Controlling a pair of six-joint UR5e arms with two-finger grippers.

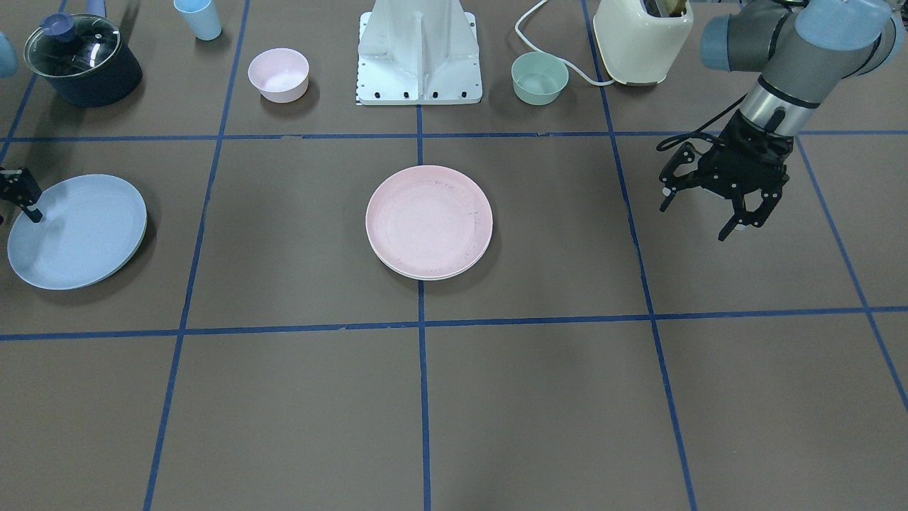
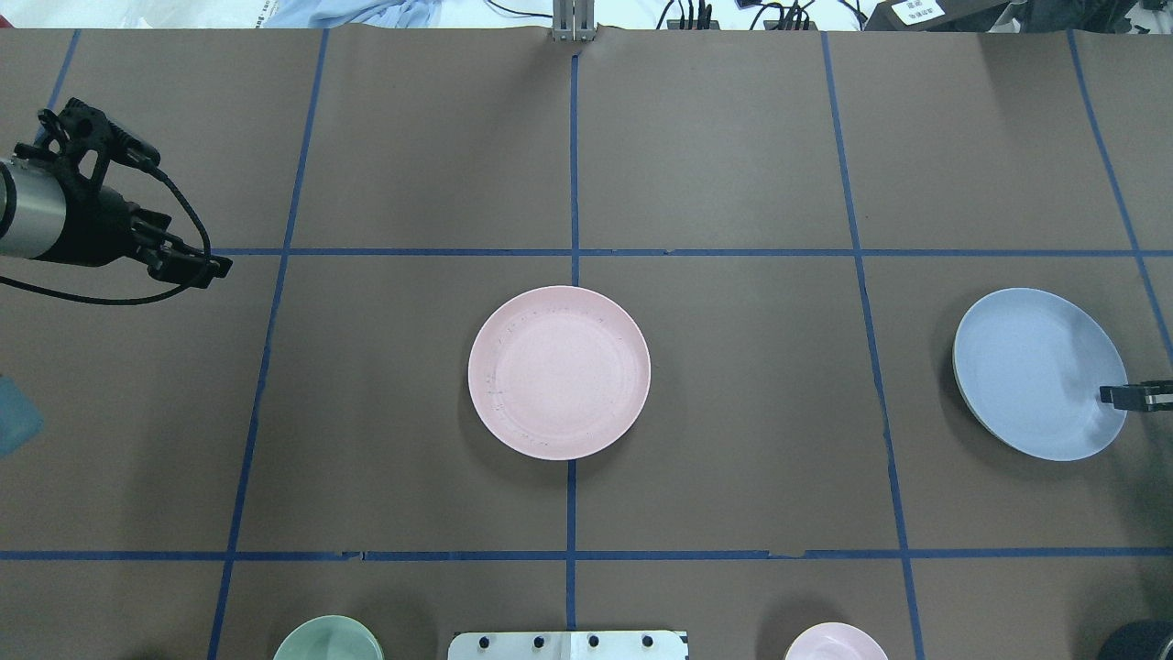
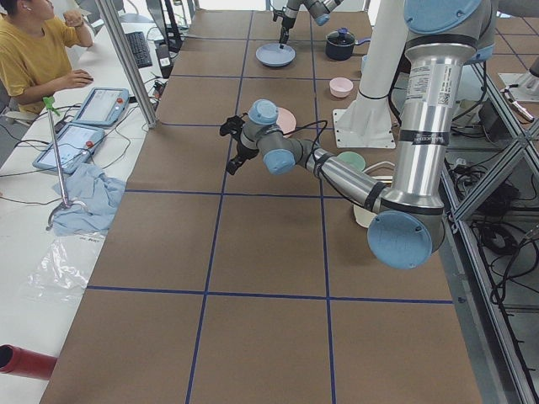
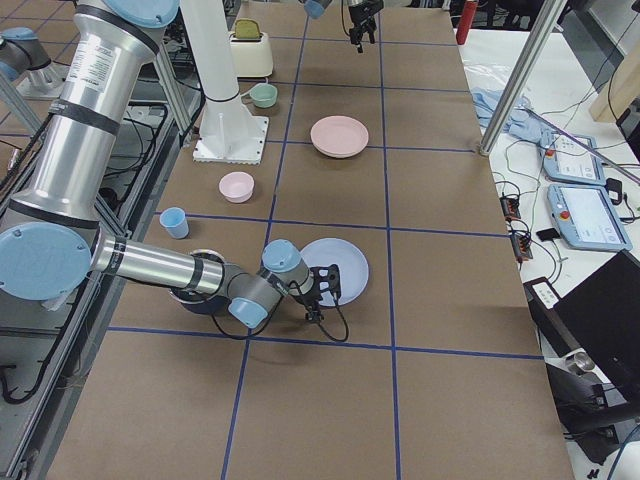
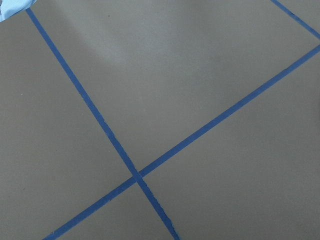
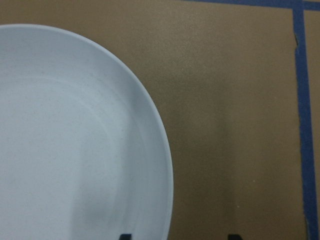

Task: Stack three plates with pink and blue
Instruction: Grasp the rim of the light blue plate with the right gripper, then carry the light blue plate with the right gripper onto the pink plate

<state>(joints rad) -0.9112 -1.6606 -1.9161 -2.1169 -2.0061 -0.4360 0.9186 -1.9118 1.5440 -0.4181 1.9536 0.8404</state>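
The pale pink plate [image 1: 429, 220] lies at the table's centre on top of the cream-white plate, of which only the front rim [image 1: 425, 276] shows. The light blue plate [image 1: 76, 231] lies alone on the robot's right side, also in the overhead view [image 2: 1040, 371]. My right gripper [image 1: 25, 206] is low at the blue plate's rim. In the right wrist view its jaws stand apart with the plate's rim [image 6: 167, 200] between them, not touching. My left gripper [image 1: 696, 221] is open and empty, hovering above bare table far from the plates.
Along the robot's side stand a pink bowl [image 1: 278, 74], a green bowl [image 1: 540, 78], a light blue cup [image 1: 198, 18], a lidded dark pot [image 1: 81, 60], a cream toaster [image 1: 642, 39] and the white robot base [image 1: 420, 57]. An operator [image 3: 34, 50] sits beside the table.
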